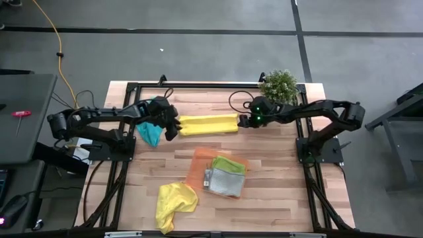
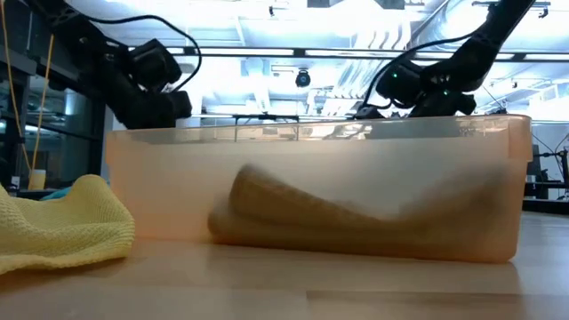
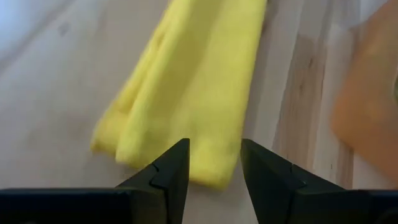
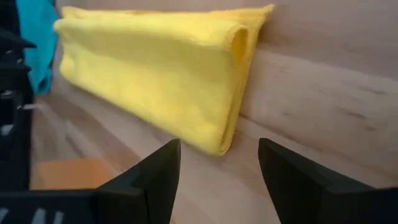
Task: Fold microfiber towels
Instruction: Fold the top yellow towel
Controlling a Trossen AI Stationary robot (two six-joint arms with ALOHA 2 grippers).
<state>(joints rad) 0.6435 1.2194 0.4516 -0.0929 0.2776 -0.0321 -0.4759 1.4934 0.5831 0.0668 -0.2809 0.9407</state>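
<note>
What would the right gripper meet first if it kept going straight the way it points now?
Most likely the folded yellow towel: its near end lies just ahead of the open right gripper, with bare table between. Depth is hard to judge, so it might touch the wood first.

— What lies around the wooden table [image 1: 264, 198]?

— A grey floor [image 1: 198, 49] crossed by dark seam lines. A yellow cable [image 1: 58, 49] trails over it on one side, near a dark side table [image 1: 23, 112] with a red-handled tool [image 1: 21, 114] lying on it.

— And the room behind, looking level across the tabletop?

— Bright ceiling lights [image 2: 373, 40] in long strips, with pipes and beams running under the ceiling. A round dark camera [image 2: 303, 79] hangs among them. The side edges are dim and hard to read.
</note>
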